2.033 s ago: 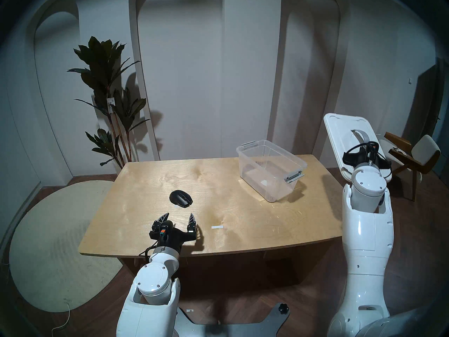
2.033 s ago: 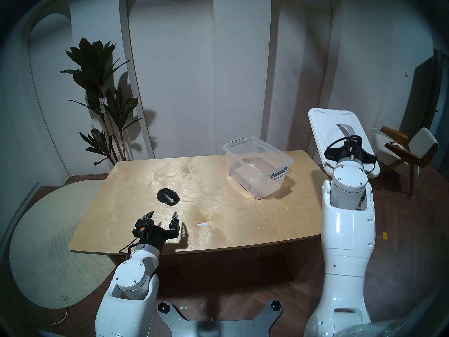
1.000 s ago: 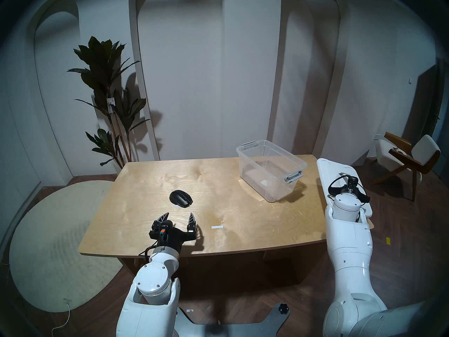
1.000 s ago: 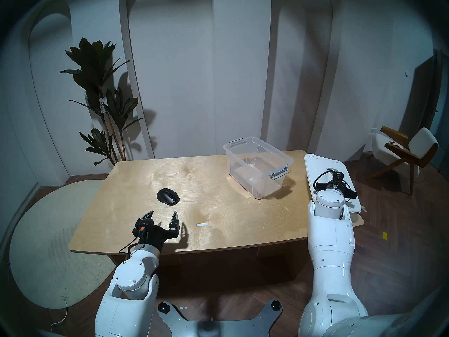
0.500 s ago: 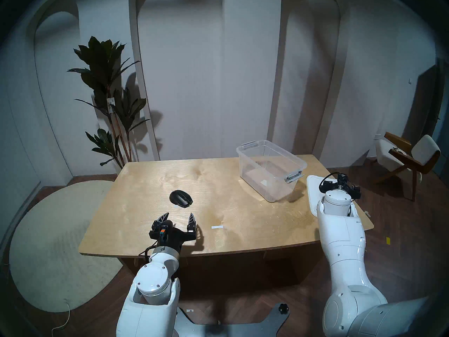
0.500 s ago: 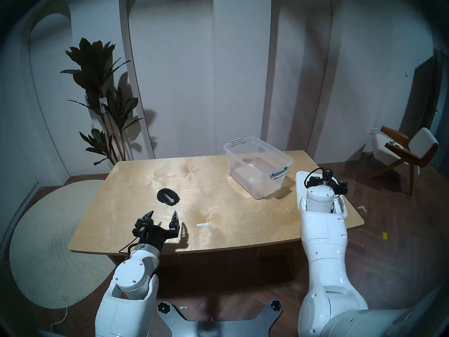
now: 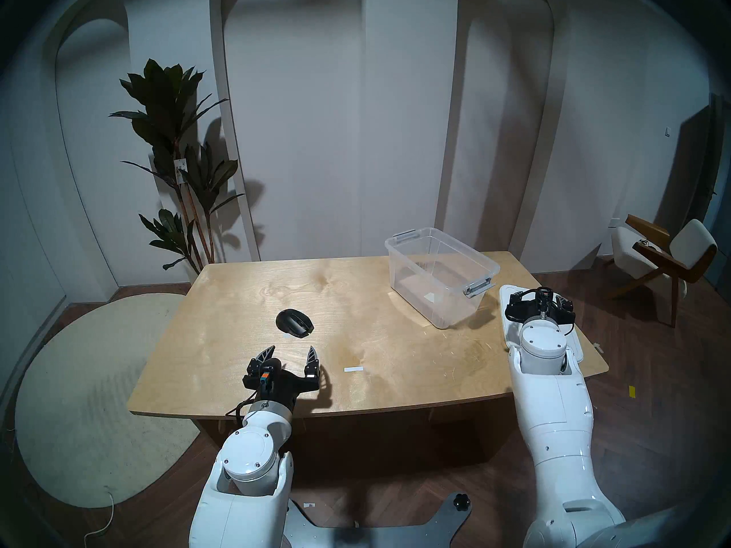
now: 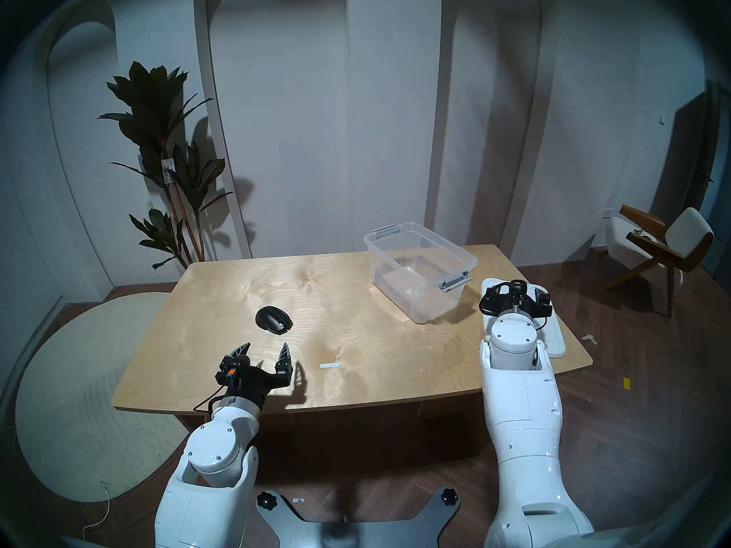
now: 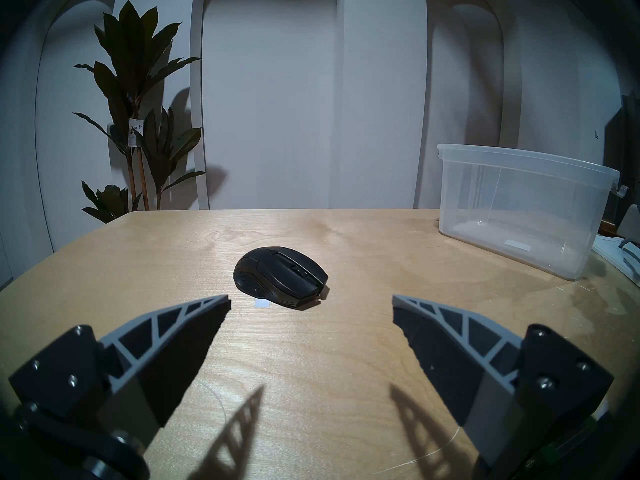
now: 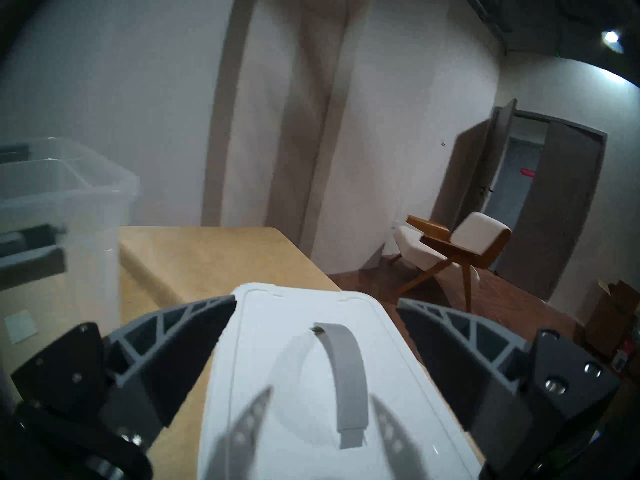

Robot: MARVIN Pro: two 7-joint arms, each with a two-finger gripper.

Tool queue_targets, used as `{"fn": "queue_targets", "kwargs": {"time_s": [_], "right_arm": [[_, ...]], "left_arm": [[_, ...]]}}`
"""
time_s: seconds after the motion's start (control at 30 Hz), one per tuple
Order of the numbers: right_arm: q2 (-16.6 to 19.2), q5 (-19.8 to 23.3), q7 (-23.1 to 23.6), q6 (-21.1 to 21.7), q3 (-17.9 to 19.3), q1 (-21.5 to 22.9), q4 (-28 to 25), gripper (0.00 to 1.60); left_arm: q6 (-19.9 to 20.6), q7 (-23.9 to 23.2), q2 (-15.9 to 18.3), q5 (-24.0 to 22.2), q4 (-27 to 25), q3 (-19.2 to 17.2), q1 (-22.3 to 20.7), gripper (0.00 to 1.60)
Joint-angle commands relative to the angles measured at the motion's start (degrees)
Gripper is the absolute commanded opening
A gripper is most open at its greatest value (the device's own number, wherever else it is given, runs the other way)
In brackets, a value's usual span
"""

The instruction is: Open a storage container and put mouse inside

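**The box is open, and the mouse sits right in front of your left gripper**

Look at your left gripper (image 9: pixel 311 308). Its two fingers are spread wide apart and hold nothing. The mouse (image 9: pixel 281 277) lies on the counter (image 7: pixel 237 306) straight ahead of it, just past the fingertips and a tiny bit to the left. Nothing is in the way.

The mouse's long side runs across, slanting a little from the far left to the near right. Its button end points to the right and toward you. The open fingers look wider than the mouse, so I think it can fit between them, but you may need to turn the wrist so the fingers close on its long sides.

The storage container (image 7: pixel 441 274) is open and empty. It stands far off to the right of your left gripper, and farther away.

Your right gripper (image 10: pixel 316 308) is also open, with nothing in it. The white lid (image 10: pixel 304 392) lies flat on the counter just under it, with the grey handle (image 10: pixel 346 375) below the fingers but not touched.

The left arm is much nearer to the mouse than the right one. I would use the left: go forward, come down, then close on the mouse.
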Motion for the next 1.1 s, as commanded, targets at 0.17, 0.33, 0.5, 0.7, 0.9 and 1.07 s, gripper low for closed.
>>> {"fn": "queue_targets", "kwargs": {"time_s": [0.17,0.33,0.5,0.7,0.9,1.07], "right_arm": [[7.7,1.3,11.5,-10.1,5.8,-10.7,-7.1,1.6],[8.5,1.8,14.8,-13.8,7.2,-14.1,-10.0,1.6],[9.7,2.7,17.1,-18.5,7.5,-16.7,-13.5,1.6],[8.6,3.2,14.7,-23.1,9.1,-16.1,-9.6,1.6],[7.5,2.8,10.9,-26.3,9.4,-11.3,-1.2,1.6],[5.8,7.2,11.2,-30.7,9.4,-10.9,-1.4,1.6]], "left_arm": [[-0.3,0.0,0.1,-0.1,-1.1,0.1,-0.4,1.6],[-0.3,0.0,0.1,-0.1,-1.2,0.1,-0.3,1.6],[-0.3,0.0,0.1,-0.1,-1.2,0.1,-0.3,1.6],[-0.2,0.1,0.1,-0.1,-1.4,0.1,-0.2,1.6],[-0.2,0.1,0.1,-0.1,-1.4,0.1,-0.2,1.6],[-0.3,0.0,0.1,-0.1,-1.3,0.1,-0.3,1.6]]}}
